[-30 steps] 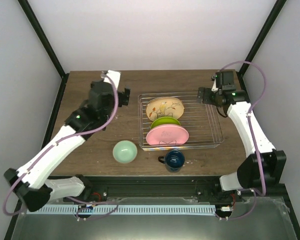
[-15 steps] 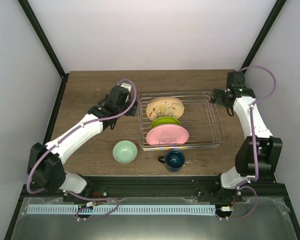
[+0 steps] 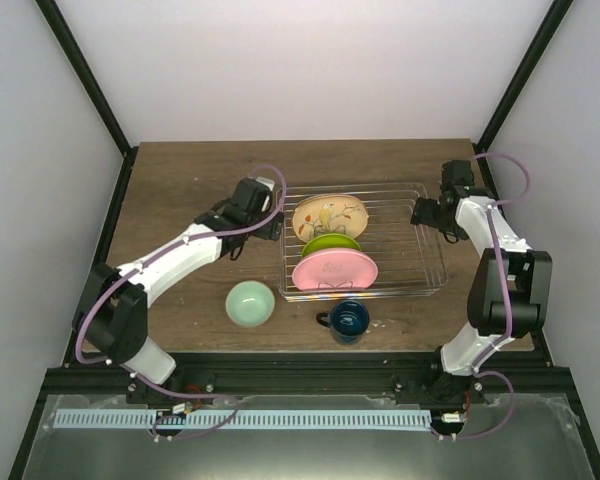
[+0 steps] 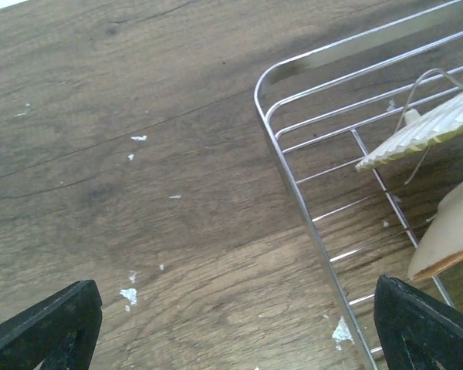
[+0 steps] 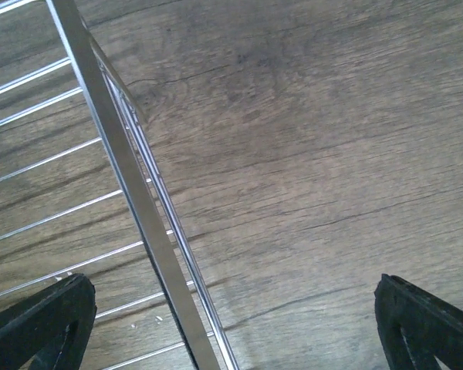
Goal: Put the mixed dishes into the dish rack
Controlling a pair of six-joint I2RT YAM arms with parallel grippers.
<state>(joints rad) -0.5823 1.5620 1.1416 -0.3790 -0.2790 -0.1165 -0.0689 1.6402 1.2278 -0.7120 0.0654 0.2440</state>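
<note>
The silver wire dish rack (image 3: pixel 420 262) stands right of the table's centre. The cream floral plate (image 3: pixel 329 214), the lime-green plate (image 3: pixel 331 243) and the pink plate (image 3: pixel 334 270) stand on edge in it, one before the other. The mint-green bowl (image 3: pixel 250 303) and the dark blue mug (image 3: pixel 348 320) sit on the table in front of the rack. My left gripper (image 3: pixel 271 223) is open and empty, low at the rack's left end (image 4: pixel 293 181), with the cream plate's rim (image 4: pixel 424 127) close by. My right gripper (image 3: pixel 424 212) is open and empty over the rack's right rim (image 5: pixel 131 193).
The brown wooden table (image 3: pixel 180 180) has small white flecks (image 4: pixel 129 294) on it by the rack's left end. Black frame posts (image 3: pixel 80 70) rise at both back corners. The table's right edge lies just beyond my right arm.
My left arm has swung right and down to the rack's left end. My right gripper has come down and in to the rack's right rim. The dishes have not moved.
</note>
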